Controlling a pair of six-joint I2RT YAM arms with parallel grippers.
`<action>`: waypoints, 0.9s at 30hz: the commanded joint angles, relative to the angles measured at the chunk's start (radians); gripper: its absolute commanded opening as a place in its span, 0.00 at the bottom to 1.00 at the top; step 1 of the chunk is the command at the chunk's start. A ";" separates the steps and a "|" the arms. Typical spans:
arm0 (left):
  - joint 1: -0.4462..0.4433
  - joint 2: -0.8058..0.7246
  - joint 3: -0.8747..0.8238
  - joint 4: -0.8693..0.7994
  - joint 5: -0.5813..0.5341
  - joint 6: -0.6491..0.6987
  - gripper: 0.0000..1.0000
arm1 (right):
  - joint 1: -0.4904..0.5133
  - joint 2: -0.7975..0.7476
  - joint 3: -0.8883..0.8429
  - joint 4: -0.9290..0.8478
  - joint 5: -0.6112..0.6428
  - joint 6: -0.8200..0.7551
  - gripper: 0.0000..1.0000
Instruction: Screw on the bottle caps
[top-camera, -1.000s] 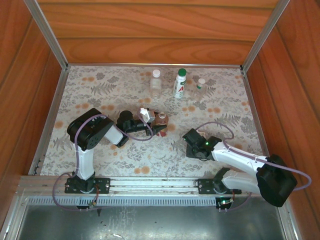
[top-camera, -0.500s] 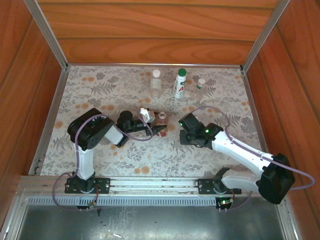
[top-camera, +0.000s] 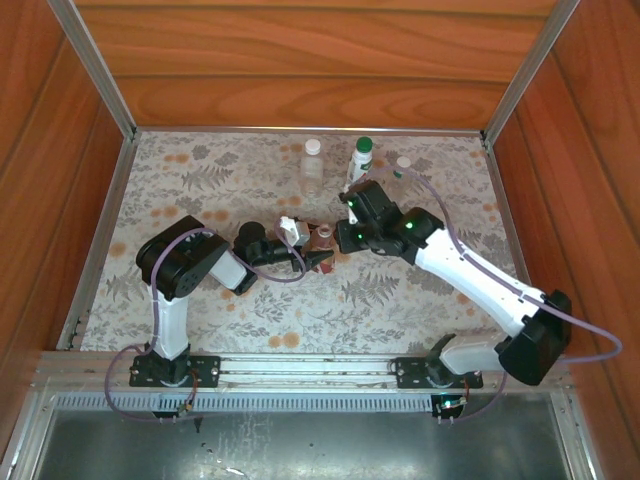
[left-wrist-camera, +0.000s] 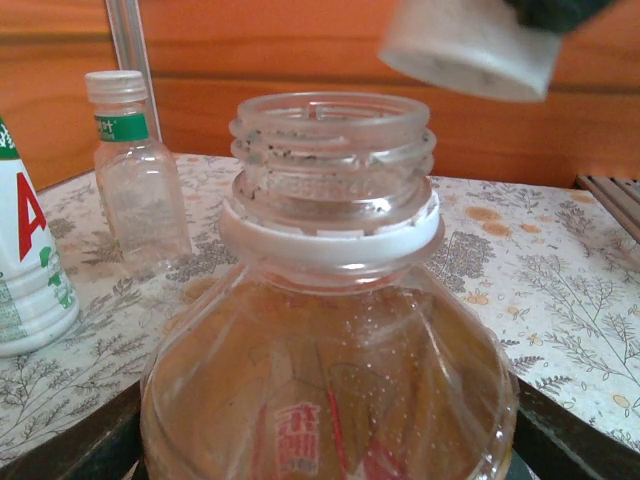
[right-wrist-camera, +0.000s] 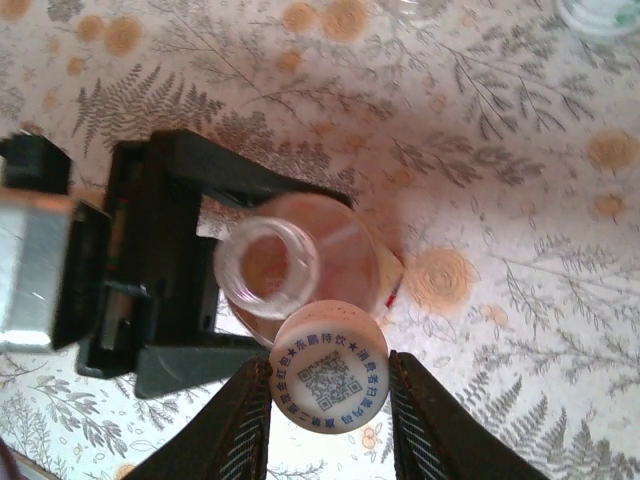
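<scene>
Right gripper (right-wrist-camera: 330, 388), pinching a white cap (right-wrist-camera: 328, 362), has swung over the uncapped amber bottle (left-wrist-camera: 330, 330) clamped by left gripper (top-camera: 318, 252)

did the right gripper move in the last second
Yes. In the top view the right gripper swung left and toward the far wall, ending beside the amber bottle.

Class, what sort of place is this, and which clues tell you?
Probably a robot test cell, not a home: wood-panelled walls box in a floral-covered table, with the left arm and right arm bolted to a metal rail.
</scene>
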 joint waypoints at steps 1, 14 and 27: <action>-0.003 0.028 -0.005 -0.019 0.024 0.006 0.68 | 0.009 0.048 0.066 -0.030 -0.040 -0.084 0.33; -0.003 0.020 -0.021 -0.019 0.028 0.027 0.68 | 0.009 0.146 0.125 -0.059 -0.059 -0.117 0.33; -0.004 0.020 -0.023 -0.019 0.033 0.030 0.68 | 0.009 0.268 0.272 -0.259 -0.073 -0.189 0.32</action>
